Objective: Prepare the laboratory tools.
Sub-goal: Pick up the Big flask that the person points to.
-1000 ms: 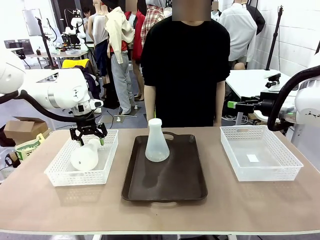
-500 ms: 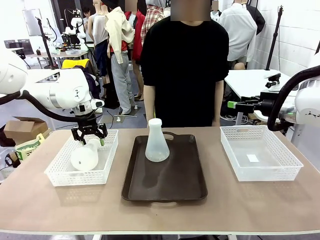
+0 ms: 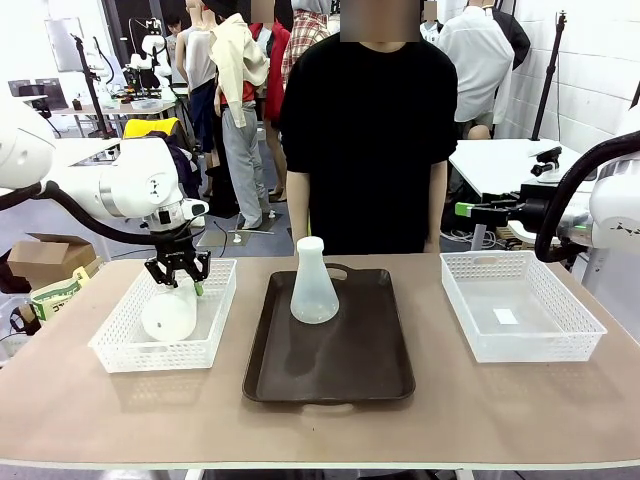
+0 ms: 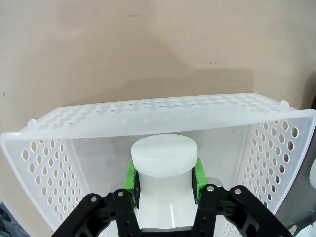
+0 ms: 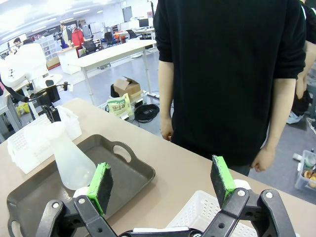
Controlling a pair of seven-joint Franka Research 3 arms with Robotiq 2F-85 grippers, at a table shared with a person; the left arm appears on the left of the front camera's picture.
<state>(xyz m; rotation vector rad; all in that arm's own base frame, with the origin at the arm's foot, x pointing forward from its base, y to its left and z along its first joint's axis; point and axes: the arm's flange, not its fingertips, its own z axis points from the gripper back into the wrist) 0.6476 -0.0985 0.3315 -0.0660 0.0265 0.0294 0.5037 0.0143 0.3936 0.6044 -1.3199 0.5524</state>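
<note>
Left hand [image 4: 164, 180] tight around flask [image 4: 163, 157] neck inside white basket [image 4: 163, 116]; right hand [image 5: 162, 181] wide.

Front view looks across table [image 3: 520, 400]; right wrist shares its tray [image 3: 330, 365].

The left arm [image 3: 120, 190] was glossy white with rounded joint housings and a small dark marking on its side, and a black cable [image 3: 78, 215] ran beneath it. The left gripper [image 3: 177, 272] was black, its linked fingers [image 4: 121, 210] set with silver screws and faced with bright green pads [image 4: 130, 178]. The right gripper [image 5: 163, 183] matched it. The right arm [image 3: 618, 200] was white, with a thick black hose [image 3: 562, 190]. The person [image 3: 365, 130] wore a black short-sleeved T-shirt.
</note>
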